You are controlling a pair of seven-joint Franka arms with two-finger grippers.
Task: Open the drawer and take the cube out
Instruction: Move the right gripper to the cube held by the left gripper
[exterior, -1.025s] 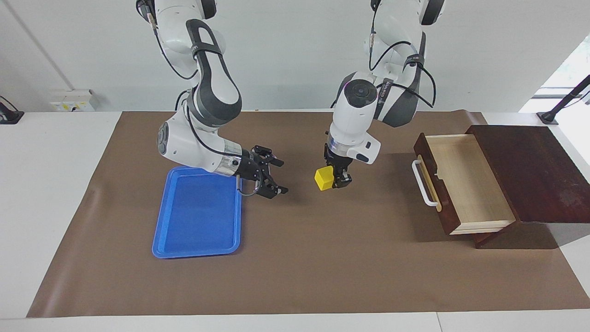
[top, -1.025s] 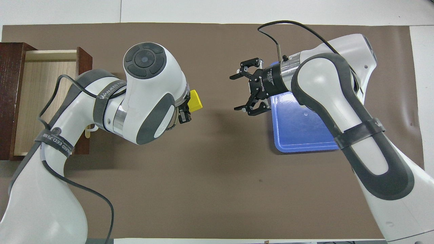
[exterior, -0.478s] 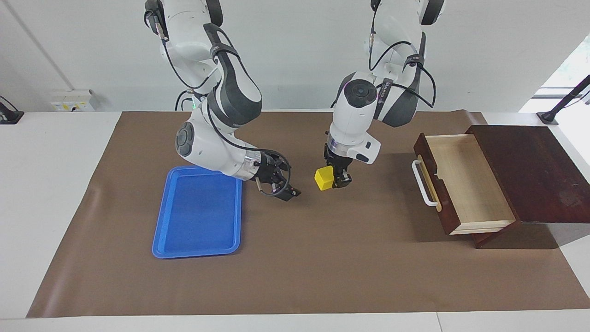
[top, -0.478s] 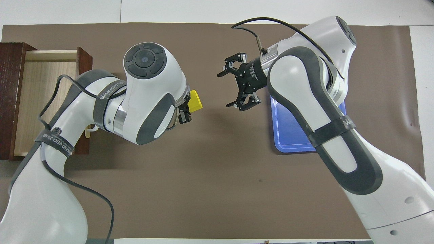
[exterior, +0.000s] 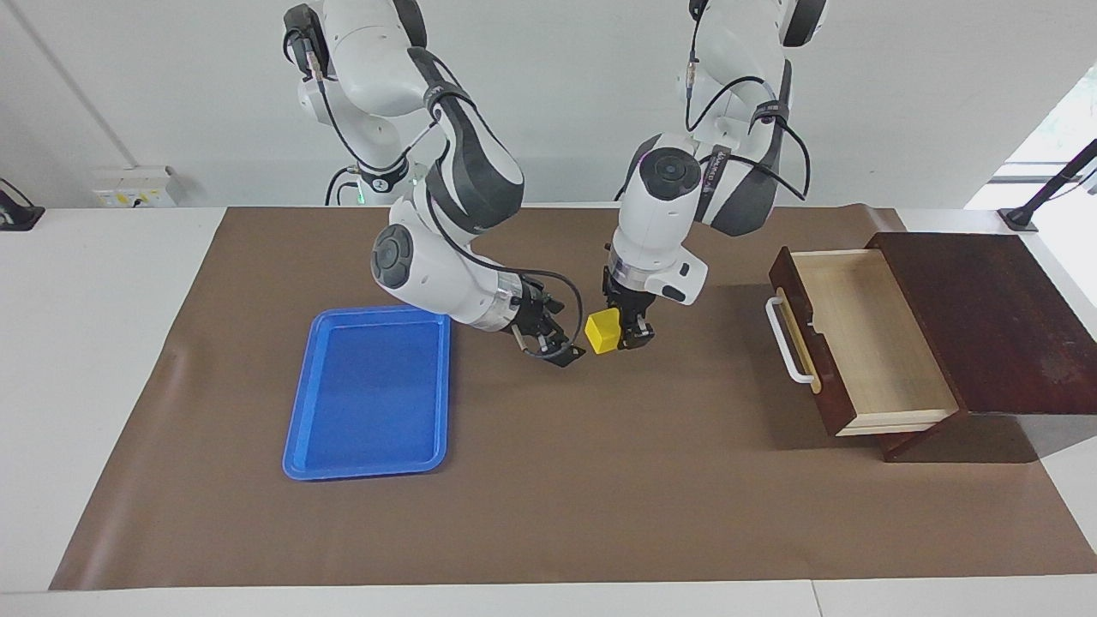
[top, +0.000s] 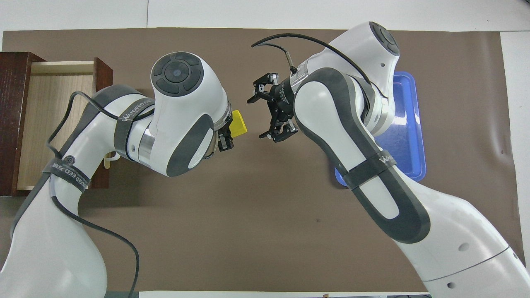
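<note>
Cube: small and yellow, held off the mat in the left gripper, over the middle of the brown mat; it sticks out of the fingers on the side toward the right arm.
Left gripper: pointing down, clenched on the cube; seen from overhead, the cube shows just past the arm's wrist.
Right gripper: tilted partway between pointing down and level, fingers spread apart, aimed at the cube; in the facing view its tips sit just beside the cube, and I cannot tell if they touch it.
Tray: blue, flat on the mat toward the right arm's end of the table, well apart from the cube.
Drawer: pulled out of its dark wood cabinet at the left arm's end; pale inside, white handle facing the middle of the table.
</note>
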